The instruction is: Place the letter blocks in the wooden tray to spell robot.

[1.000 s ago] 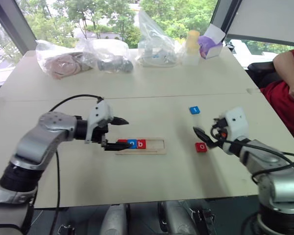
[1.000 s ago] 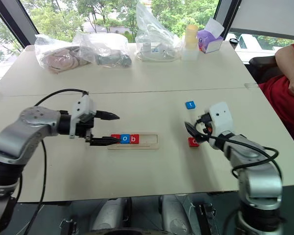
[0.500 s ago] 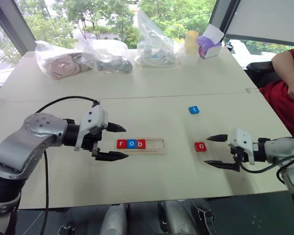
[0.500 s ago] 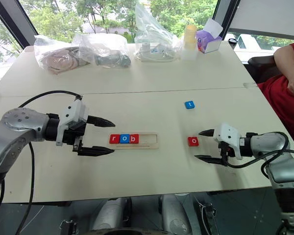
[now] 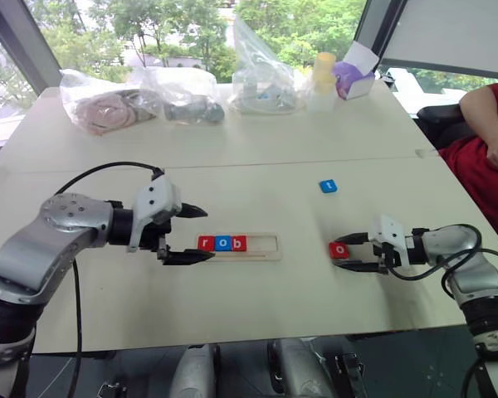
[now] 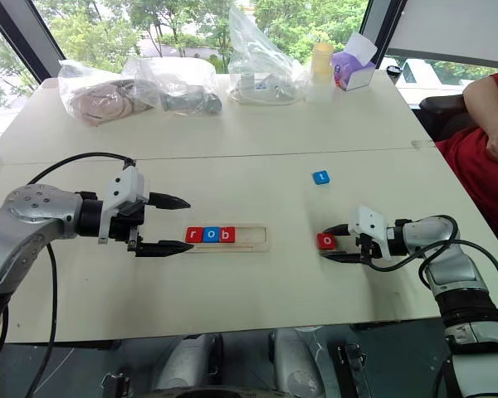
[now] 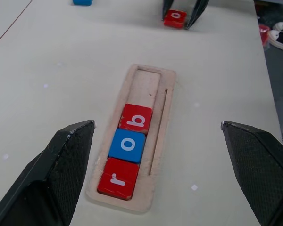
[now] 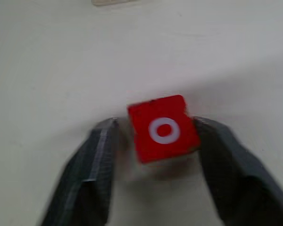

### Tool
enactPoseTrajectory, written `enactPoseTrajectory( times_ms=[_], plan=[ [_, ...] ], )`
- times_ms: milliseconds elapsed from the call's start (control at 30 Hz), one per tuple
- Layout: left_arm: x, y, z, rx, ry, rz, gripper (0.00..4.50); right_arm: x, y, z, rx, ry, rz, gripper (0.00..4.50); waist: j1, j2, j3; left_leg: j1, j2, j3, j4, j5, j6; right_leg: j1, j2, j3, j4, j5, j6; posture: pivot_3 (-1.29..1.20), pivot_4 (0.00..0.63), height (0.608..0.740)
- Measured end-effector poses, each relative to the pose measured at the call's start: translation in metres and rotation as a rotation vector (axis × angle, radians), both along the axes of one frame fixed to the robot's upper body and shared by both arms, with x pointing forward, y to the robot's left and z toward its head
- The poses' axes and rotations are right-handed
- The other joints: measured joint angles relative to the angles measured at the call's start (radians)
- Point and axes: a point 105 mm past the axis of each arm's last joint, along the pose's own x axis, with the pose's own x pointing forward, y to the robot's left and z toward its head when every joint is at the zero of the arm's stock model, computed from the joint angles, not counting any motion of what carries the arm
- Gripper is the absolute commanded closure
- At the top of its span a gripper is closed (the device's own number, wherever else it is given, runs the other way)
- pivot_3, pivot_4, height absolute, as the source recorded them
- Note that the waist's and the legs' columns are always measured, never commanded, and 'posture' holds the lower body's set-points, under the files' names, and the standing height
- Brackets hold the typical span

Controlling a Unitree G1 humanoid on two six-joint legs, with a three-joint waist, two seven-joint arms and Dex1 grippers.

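Wooden tray (image 5: 257, 247) lies mid-bench (image 5: 257, 141), holding red r (image 7: 117, 178), blue o (image 7: 128, 145) and red b (image 7: 136, 118) at its left end; the two right slots are bare. Left gripper (image 5: 201, 235) hovers beside the tray's left end, fingers wide. Right gripper (image 8: 153, 129) has its fingers narrowed around the red o block (image 8: 163, 128) on the bench. Blue t block (image 5: 329, 186) lies farther back.

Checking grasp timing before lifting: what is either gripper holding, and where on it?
The right gripper has its fingers against two opposite side edges of the red o block, which lies on the table. The left gripper holds nothing.
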Motion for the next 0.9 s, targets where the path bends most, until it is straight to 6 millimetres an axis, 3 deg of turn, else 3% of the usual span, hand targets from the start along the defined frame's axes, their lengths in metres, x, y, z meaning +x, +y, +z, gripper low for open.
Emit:
enactPoseTrajectory(
  times_ms=[233, 300, 400, 467, 633, 900],
  plan=[
    [-0.001, 0.01, -0.005, 0.022, 0.021, 0.028, 0.0, 0.005, 0.009, 0.005, 0.047, 0.054, -0.042, 3.34, -0.002, 0.0, 0.0, 0.011, 0.001, 0.0, -0.002, 0.0, 0.0, 0.008, -0.001, 0.001, 0.0, -0.002, -0.004, 0.0, 0.15, 0.74],
    [0.0, 0.018, -0.006, 0.038, 0.028, 0.052, 0.0, 0.01, 0.031, 0.018, 0.1, 0.049, -0.018, 3.34, -0.005, 0.001, 0.001, 0.011, 0.001, 0.0, -0.002, 0.0, 0.0, 0.008, 0.0, 0.001, 0.001, -0.002, -0.003, 0.0, 0.15, 0.74],
    [0.001, 0.032, -0.01, 0.076, 0.04, 0.086, 0.0, 0.017, 0.08, 0.049, 0.172, -0.019, 0.077, 3.34, -0.006, 0.001, 0.001, 0.011, 0.001, 0.0, -0.003, 0.0, 0.0, 0.007, 0.0, 0.001, 0.002, -0.001, -0.003, 0.0, 0.15, 0.74],
    [0.001, 0.038, -0.016, 0.09, 0.059, 0.102, 0.0, 0.018, 0.101, 0.056, 0.175, -0.039, 0.117, 3.34, 0.003, 0.001, 0.001, 0.01, 0.001, -0.001, -0.004, 0.0, 0.0, 0.007, 0.0, 0.0, 0.001, -0.002, -0.003, 0.0, 0.15, 0.74],
    [0.0, 0.042, -0.02, 0.099, 0.069, 0.12, 0.0, 0.016, 0.139, 0.037, 0.129, 0.006, 0.188, 3.34, 0.016, 0.001, 0.001, 0.006, 0.0, -0.001, -0.003, 0.0, 0.0, 0.005, -0.003, 0.0, -0.001, -0.003, -0.003, 0.0, 0.15, 0.74],
    [-0.001, 0.037, -0.022, 0.082, 0.045, 0.141, 0.0, 0.025, 0.151, 0.024, 0.03, -0.012, 0.198, 3.34, 0.024, 0.001, 0.001, 0.005, 0.001, -0.001, -0.003, 0.0, 0.0, 0.005, -0.003, 0.0, -0.002, -0.002, -0.002, 0.0, 0.15, 0.74]
  ],
)
